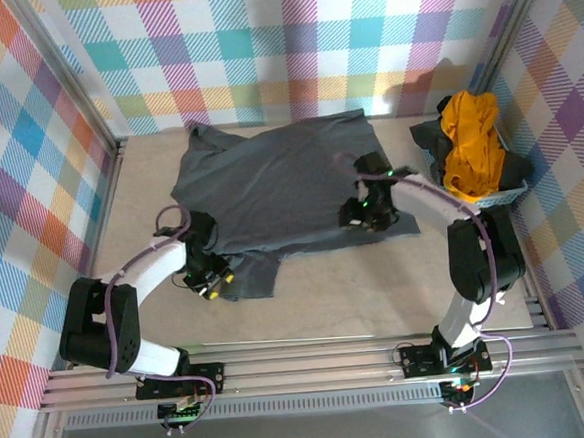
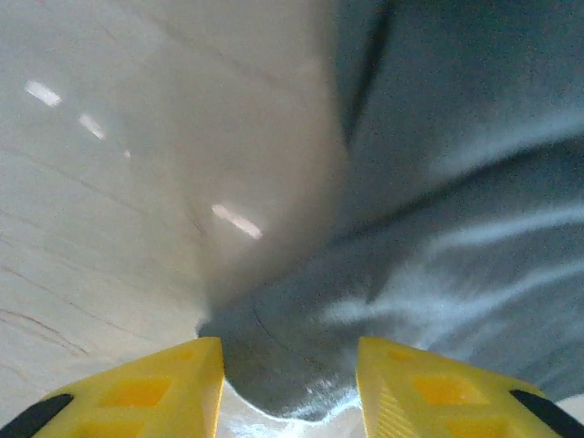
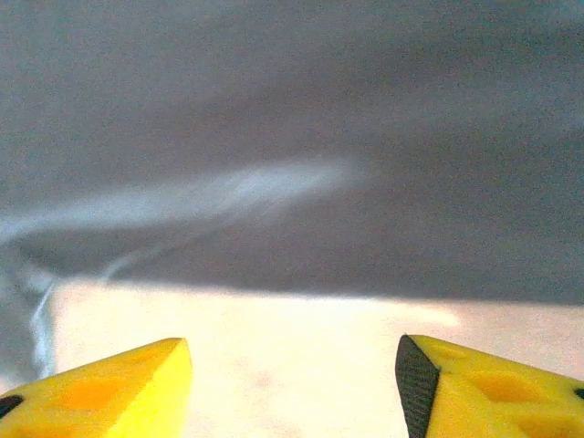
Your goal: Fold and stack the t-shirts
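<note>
Top external shows a limp, dark slate-grey t-shirt (image 1: 290, 184); my left claw (image 1: 215, 287) and right claw (image 1: 356, 215), both apart, should pinch its near hem.

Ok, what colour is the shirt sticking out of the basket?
The shirt is mustard yellow, clearest in the top external view.

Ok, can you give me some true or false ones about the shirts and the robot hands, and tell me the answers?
1. The grey t-shirt lies spread out on the table. True.
2. The yellow t-shirt lies next to it on the table. False: it sits in the blue basket.
3. The right gripper is open. True.
4. The left gripper holds the grey t-shirt up in the air. False: it is open, low at the shirt's near corner.
</note>
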### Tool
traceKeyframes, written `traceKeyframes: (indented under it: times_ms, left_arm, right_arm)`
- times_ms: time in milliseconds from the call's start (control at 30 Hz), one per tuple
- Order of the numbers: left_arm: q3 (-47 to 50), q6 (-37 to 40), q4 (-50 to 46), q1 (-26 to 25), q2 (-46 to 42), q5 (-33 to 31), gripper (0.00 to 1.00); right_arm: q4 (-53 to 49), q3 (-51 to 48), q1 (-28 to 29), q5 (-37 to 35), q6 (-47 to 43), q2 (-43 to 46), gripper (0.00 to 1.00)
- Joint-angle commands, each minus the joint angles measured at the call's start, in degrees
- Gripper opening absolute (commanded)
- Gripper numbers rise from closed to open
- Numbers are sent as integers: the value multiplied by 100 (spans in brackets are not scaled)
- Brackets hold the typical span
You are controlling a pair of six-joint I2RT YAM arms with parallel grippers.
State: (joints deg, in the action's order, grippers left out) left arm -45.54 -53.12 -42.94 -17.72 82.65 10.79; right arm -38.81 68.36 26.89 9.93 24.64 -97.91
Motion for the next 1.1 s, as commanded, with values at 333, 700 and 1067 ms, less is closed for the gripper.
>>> traceKeyframes:
  times_ms: [333,700,1067]
  left_arm:
    - [-293,-333,-181,-584,147,156,4]
    - [-573,-340,-592,-803,-39,197,7]
    - [-1068,-217,-867,-869,-75,459,15]
  right_arm:
    - [737,595,2195,2230,562,-1376,59]
    - [1148,1005,2198,1677,1899,-2094,32]
    - [954,380,1769,1455,2495,-1073,0]
